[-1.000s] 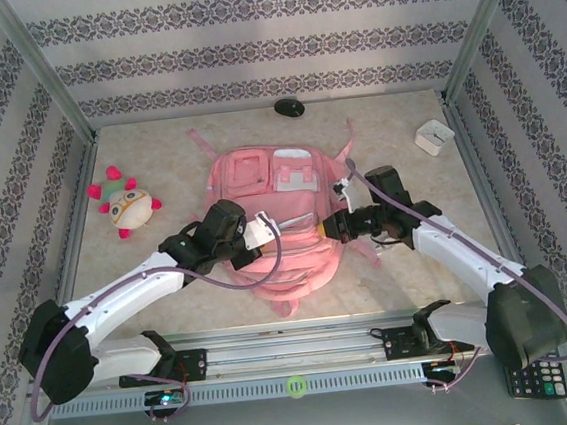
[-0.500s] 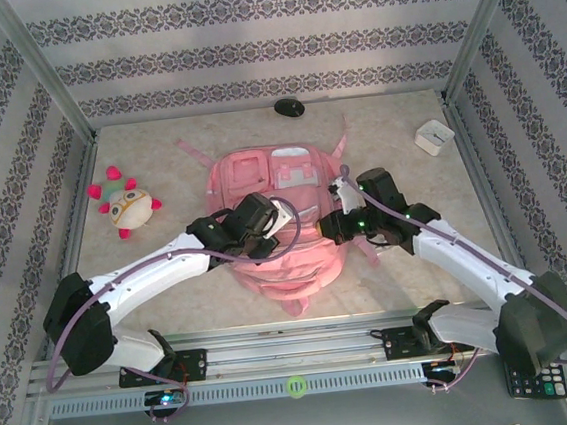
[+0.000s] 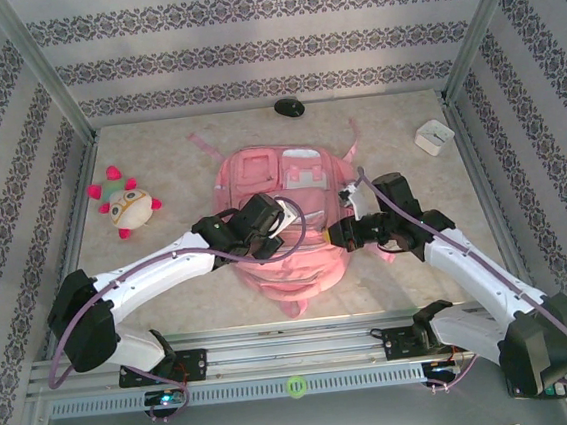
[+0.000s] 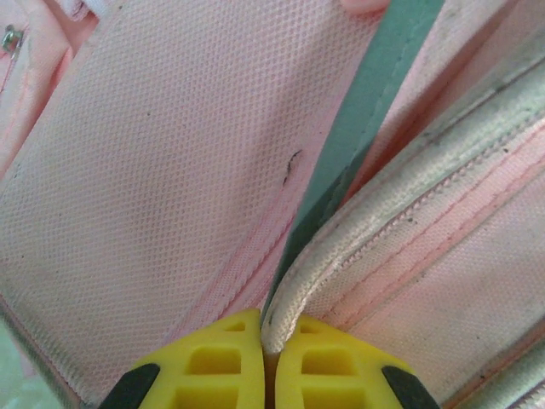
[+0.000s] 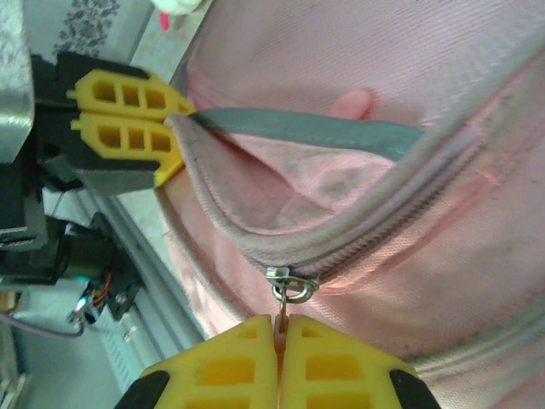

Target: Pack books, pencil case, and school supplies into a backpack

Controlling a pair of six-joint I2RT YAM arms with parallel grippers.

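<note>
Pink backpack sits half unzipped, left hand pinching its rim, right hand pinching the zipper pull.

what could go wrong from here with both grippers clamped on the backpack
1. The right gripper pinches only the thin tab of the zipper pull; a tug could slip it free.
2. The left gripper holds just the piped edge of the opening; if that slips, the backpack may drag along instead of the zipper moving.
3. The two grippers sit close together, so they might bump.
</note>
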